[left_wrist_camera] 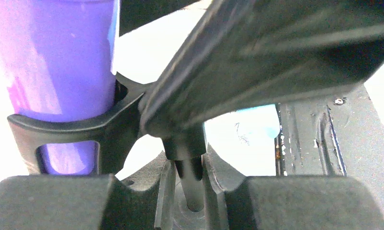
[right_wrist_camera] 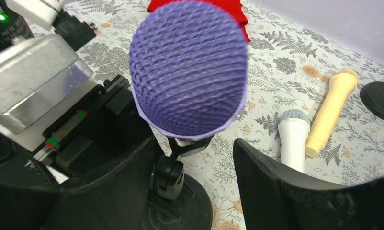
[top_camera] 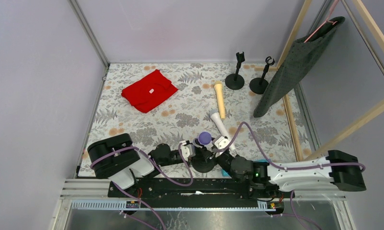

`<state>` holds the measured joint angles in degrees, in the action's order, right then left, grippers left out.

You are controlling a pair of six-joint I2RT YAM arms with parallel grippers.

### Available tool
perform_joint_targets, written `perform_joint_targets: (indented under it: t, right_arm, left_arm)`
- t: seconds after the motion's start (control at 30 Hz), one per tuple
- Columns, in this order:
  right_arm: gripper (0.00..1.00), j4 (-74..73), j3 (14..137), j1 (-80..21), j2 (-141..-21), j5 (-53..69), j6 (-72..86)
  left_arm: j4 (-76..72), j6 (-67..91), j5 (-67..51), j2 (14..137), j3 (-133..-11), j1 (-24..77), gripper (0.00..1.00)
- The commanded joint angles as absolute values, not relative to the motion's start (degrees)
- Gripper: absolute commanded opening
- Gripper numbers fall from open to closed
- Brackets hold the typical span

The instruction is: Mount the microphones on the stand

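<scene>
A purple microphone [top_camera: 204,139] stands upright in the clip [left_wrist_camera: 84,129] of a black stand [top_camera: 203,166] near the table's front edge. My left gripper [left_wrist_camera: 195,179] is shut on the stand's thin post [left_wrist_camera: 194,189], just beside the microphone's purple body [left_wrist_camera: 61,62]. My right gripper [right_wrist_camera: 195,158] is open, its fingers [right_wrist_camera: 286,191] on either side below the mesh head [right_wrist_camera: 190,67] and not touching it. A white microphone [top_camera: 219,124] and a cream-yellow microphone [top_camera: 220,99] lie on the cloth beyond.
Two empty black stands [top_camera: 234,72] [top_camera: 262,76] stand at the back right. A folded red cloth [top_camera: 149,90] lies at the back left. A grey garment [top_camera: 295,67] hangs from a wooden frame on the right. A light blue object [top_camera: 262,160] shows under my right arm.
</scene>
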<state>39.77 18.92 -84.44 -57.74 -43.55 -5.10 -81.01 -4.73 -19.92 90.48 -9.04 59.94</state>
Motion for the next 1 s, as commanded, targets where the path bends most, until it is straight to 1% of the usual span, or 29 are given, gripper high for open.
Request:
perform_joint_targets:
  t: [0.0,0.13,0.17,0.2,0.27,0.33,0.37,0.4,0.47,0.9,0.97]
  right_arm:
    - [0.69,29.0,22.6,-84.8,-49.1,-40.5,-2.1]
    - [0.70,21.1,24.2,-84.8,-42.9,-36.6,0.9]
    - [0.70,18.8,24.8,-84.8,-41.6,-36.2,2.3]
    - [0.70,16.2,25.5,-84.8,-40.5,-37.3,4.1]
    - [0.70,10.3,27.6,-84.8,-39.1,-40.6,8.5]
    - [0.70,5.1,29.3,-84.8,-38.4,-44.4,12.0]
    - [0.70,2.8,30.0,-84.8,-38.4,-46.6,13.8]
    - [0.69,1.2,30.5,-84.8,-38.4,-48.2,15.3]
    - [0.69,-1.9,31.1,-84.8,-38.6,-50.6,17.6]
    - [0.67,-5.1,32.2,-84.8,-38.9,-56.8,24.0]
    - [0.67,-6.2,32.3,-84.8,-38.8,-56.9,24.7]
  left_arm:
    - [-80.1,-7.9,-19.0,90.2,-9.3,59.7,0.00]
    - [-80.1,-7.8,-18.5,89.8,-9.2,59.7,0.00]
    - [-80.1,-7.4,-18.5,89.7,-9.2,59.7,0.03]
    - [-80.2,-6.7,-18.1,89.5,-9.1,59.7,0.15]
    - [-81.0,-4.7,-17.6,89.2,-8.9,59.7,0.42]
    - [-81.7,-2.5,-17.4,88.4,-8.5,59.7,0.65]
    - [-81.7,-1.5,-17.3,87.7,-8.5,59.7,0.92]
    - [-81.2,-0.5,-17.2,87.0,-8.7,59.7,0.98]
    - [-78.9,2.1,-16.6,85.2,-9.6,59.7,0.99]
    - [-76.6,21.5,-7.3,80.2,-13.5,62.0,0.99]
    - [-76.8,24.6,-5.6,80.1,-13.9,62.0,0.94]
